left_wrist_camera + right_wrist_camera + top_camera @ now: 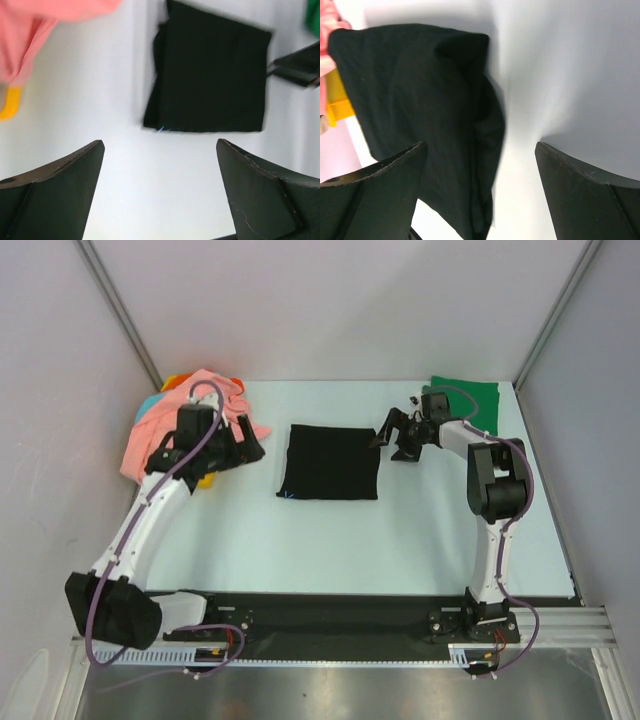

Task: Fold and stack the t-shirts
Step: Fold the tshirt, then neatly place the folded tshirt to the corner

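Observation:
A black t-shirt (328,462) lies folded into a square at the table's middle, with a small blue mark at its near left corner (161,130). My left gripper (256,438) is open and empty, just left of the shirt, which shows ahead of it in the left wrist view (210,75). My right gripper (388,440) is open and empty at the shirt's right edge, which shows between its fingers (420,100). A green t-shirt (470,395) lies folded at the back right. A salmon-pink t-shirt (170,425) tops a loose pile at the back left.
The pile at the back left also holds orange (178,380), teal (148,403) and yellow (205,480) cloth; the yellow shows in both wrist views (10,102) (337,105). Grey walls close the table (420,540) on three sides.

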